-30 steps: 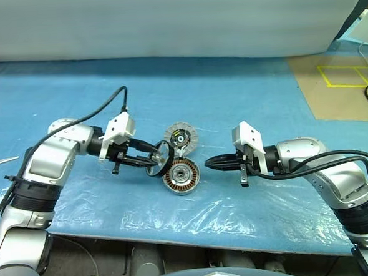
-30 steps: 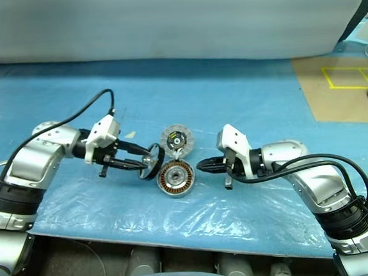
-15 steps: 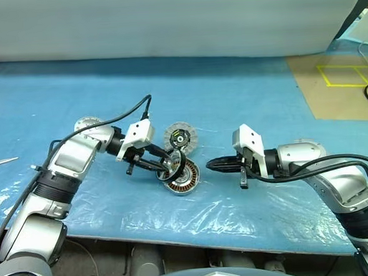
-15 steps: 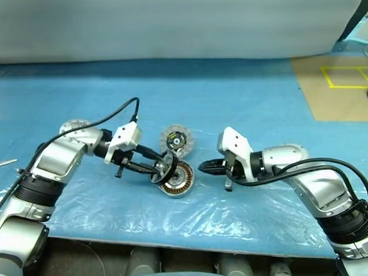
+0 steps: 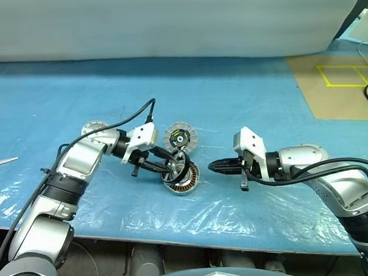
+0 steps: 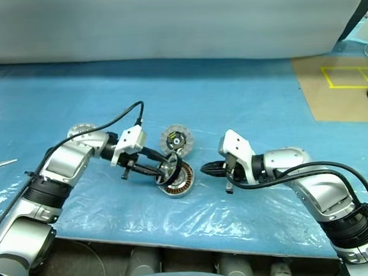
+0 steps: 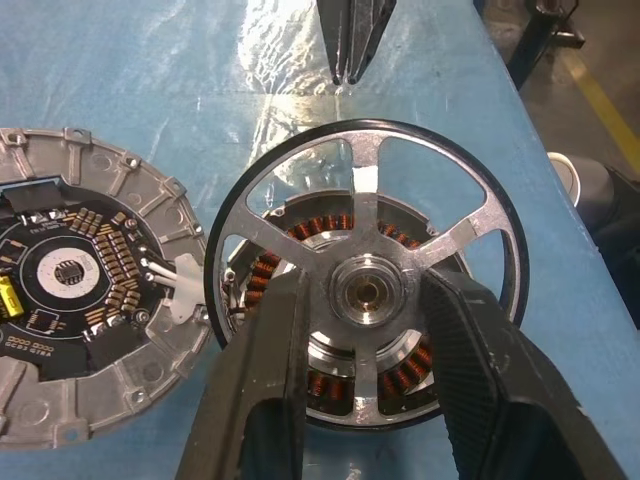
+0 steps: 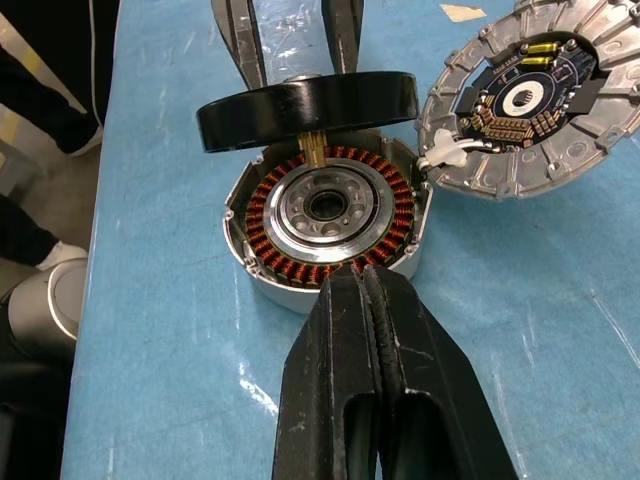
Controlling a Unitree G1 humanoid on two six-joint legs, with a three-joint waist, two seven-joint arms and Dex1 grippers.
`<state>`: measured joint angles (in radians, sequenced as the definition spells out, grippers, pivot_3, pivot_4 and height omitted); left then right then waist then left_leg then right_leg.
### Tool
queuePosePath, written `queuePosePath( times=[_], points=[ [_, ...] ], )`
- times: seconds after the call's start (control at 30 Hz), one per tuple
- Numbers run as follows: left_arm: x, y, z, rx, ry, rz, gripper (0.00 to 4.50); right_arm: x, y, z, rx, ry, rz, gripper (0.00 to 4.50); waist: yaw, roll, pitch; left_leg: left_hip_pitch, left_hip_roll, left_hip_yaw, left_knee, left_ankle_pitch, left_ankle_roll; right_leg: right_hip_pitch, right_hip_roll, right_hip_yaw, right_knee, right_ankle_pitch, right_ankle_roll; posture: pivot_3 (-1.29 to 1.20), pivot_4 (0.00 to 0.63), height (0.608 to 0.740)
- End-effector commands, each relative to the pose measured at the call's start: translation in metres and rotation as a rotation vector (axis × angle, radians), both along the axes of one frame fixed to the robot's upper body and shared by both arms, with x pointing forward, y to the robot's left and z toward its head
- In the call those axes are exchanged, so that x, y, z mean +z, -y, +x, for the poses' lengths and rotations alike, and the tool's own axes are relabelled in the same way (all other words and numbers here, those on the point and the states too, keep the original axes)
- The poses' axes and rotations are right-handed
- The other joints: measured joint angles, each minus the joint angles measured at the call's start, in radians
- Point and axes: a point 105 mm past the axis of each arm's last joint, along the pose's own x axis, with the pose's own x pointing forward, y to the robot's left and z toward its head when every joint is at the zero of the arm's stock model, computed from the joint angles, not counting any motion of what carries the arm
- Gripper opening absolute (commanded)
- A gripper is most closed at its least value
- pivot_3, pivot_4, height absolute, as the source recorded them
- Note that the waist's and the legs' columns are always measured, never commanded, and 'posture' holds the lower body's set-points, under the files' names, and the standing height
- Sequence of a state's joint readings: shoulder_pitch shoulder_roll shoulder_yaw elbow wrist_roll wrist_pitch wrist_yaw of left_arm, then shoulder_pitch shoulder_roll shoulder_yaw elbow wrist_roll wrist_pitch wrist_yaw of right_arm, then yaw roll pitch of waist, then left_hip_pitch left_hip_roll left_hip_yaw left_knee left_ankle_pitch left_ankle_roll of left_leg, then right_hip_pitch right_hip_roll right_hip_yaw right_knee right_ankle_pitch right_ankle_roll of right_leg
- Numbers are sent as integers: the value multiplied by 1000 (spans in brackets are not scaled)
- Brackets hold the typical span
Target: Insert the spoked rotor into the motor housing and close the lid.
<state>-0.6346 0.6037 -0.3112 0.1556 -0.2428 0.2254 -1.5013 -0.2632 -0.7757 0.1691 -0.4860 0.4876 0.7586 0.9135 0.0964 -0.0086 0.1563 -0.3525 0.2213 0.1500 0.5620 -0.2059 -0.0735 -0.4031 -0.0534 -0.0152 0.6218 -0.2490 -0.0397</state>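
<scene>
Spoked rotor (image 7: 365,290): black rim, silver spokes, ctr hub.

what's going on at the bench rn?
The left pincer holds the spoked rotor by its hub, right above the motor housing. The rotor sits tilted over the copper windings, with its shaft pointing into the housing, not yet seated. The right pincer is shut, empty, and waits just beside the housing. The lid lies on the blue table cover next to the housing, circuit side up, so closing is yet to come.
</scene>
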Motion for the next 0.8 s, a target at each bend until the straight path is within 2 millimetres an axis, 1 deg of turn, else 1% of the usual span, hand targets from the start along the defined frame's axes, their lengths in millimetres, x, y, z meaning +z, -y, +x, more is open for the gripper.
queuePosePath(
  times=[0.03, 0.3, 0.6, 0.7, 0.8],
  points=[
    [5, -5, 0, -4, 45, -15, 1355, 10, -1, 0, 12, 54, 3, 0, 0, 0, 0, 0, 0, 0, 0, 0, 0, 0, 0, 0, 0, 0, 0, 0, 150, 740],
    [-2, -7, 3, -11, 81, 20, 1355, 8, -1, 2, 5, 58, -3, 0, 0, 0, 0, 0, 0, 0, 0, 0, 0, 0, 0, 0, 0, 0, 0, 0, 150, 740],
    [-4, -7, 6, -21, 114, 34, 1355, 8, 0, 2, -4, 61, -6, 0, -1, 0, 0, 0, 0, 0, 0, 0, 0, 0, 0, 0, 0, 0, 0, 0, 150, 740],
    [-3, -8, 7, -28, 125, 36, 1355, 7, -1, 2, -5, 60, -6, 0, -1, 0, 0, 0, 0, 0, 0, 0, 0, 0, 0, 0, 0, 0, 0, 0, 150, 740],
    [3, -6, 6, -19, 80, 10, 1355, 6, -1, 2, -5, 61, -7, 0, 0, 0, 0, 0, 0, 0, 0, 0, 0, 0, 0, 0, 0, 0, 0, 0, 150, 740]
  ],
)
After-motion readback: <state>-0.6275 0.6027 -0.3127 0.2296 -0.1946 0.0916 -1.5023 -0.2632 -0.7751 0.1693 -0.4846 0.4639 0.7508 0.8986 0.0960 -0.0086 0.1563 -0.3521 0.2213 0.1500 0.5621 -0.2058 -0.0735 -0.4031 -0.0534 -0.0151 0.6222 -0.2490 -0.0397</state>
